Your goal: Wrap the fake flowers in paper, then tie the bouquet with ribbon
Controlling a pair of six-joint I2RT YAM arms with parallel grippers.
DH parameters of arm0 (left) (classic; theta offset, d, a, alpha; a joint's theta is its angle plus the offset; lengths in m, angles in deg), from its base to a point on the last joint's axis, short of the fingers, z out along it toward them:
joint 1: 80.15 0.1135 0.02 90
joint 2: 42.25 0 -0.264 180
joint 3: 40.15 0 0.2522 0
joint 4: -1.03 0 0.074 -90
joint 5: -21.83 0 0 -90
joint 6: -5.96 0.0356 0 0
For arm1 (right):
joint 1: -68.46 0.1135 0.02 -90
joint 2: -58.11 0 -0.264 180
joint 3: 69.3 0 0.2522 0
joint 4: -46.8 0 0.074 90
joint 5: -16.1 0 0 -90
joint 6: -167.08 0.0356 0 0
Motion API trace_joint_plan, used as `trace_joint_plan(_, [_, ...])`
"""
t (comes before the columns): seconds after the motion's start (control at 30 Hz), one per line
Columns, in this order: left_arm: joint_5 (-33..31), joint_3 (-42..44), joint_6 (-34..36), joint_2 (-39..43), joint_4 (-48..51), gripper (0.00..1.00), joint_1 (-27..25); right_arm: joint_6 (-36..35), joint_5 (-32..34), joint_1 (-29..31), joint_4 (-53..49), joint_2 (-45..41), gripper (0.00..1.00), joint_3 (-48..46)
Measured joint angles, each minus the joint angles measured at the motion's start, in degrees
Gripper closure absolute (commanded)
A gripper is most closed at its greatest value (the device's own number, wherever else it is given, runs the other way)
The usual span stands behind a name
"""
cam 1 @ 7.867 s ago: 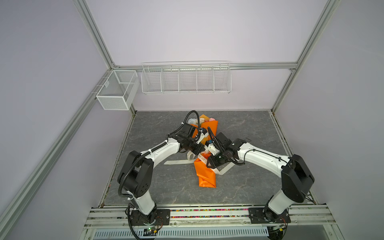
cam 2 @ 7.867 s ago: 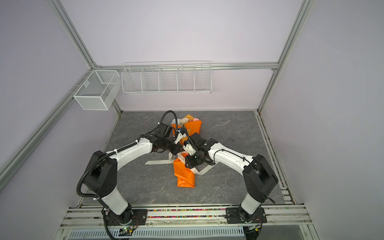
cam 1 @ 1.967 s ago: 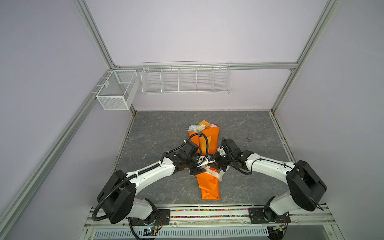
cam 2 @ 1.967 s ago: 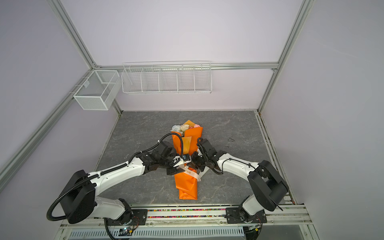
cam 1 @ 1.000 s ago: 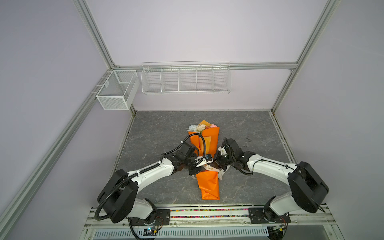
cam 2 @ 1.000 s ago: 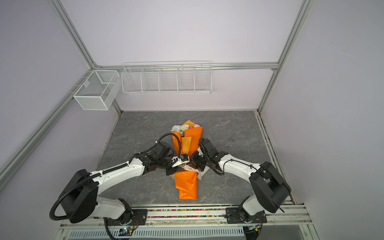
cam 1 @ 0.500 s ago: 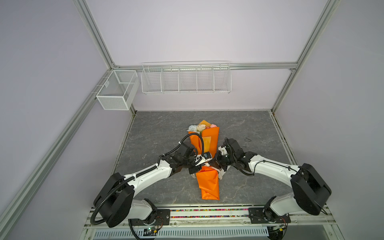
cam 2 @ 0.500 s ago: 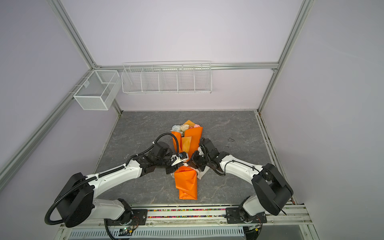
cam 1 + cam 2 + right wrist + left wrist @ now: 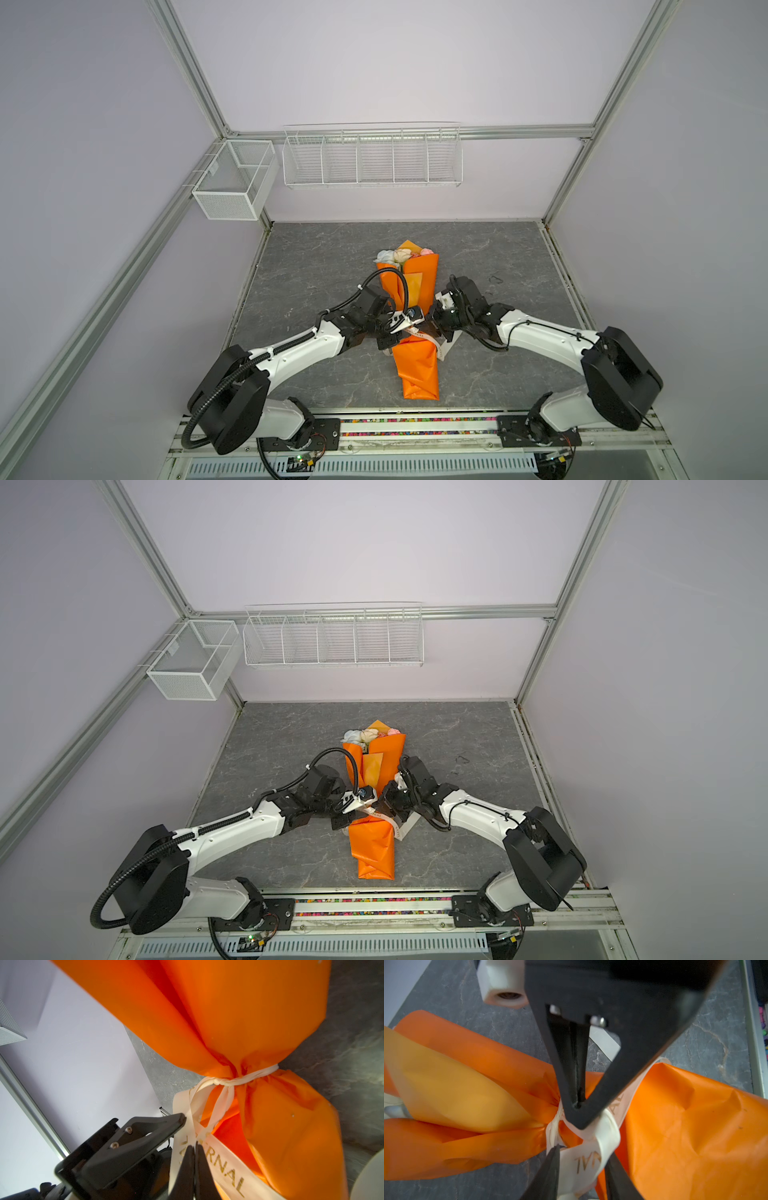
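room: lilac walls and an aluminium frame are seen around a grey marbled table.
storage: a mesh basket and a wire rack are hung on the walls, well above the table.
bouquet: laid flat at the table centre in both top views and wrapped in orange paper. The folded end is pointed to the near edge.
flowers: pale heads are shown just past the paper's far edge, toward the back wall.
ribbon: cream with gold lettering. It is wound tight round the bouquet's waist and closed in a knot. A tail is seen on the table just right of the paper.
left gripper: released. The jaws are parted, with a lettered ribbon tail lying in the gap. It is placed at the waist from the left.
right gripper: clenched. A ribbon strand appears pinched at its tips, near the knot.
spacing: both grippers are set close together over the waist; contact between them cannot be told.
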Motion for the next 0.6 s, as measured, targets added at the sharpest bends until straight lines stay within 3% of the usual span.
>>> trace_joint_plan(0.13, [-0.28, -0.13, -0.07, -0.26, -0.35, 0.86, -0.15, 0.04, -0.02, -0.22, -0.13, 0.04, 0.93, -0.02])
trace_joint_plan(0.33, [-2.64, 0.24, -2.19, 0.96, -3.96, 1.00, -0.15, 0.00, -0.11, -0.26, -0.11, 0.02, 0.93, -0.02])
trace_joint_plan(0.6, [-6.27, 1.97, -4.28, 2.27, -6.36, 1.00, -0.26, 0.02, -0.50, -0.26, -0.13, -0.98, 0.93, -0.02])
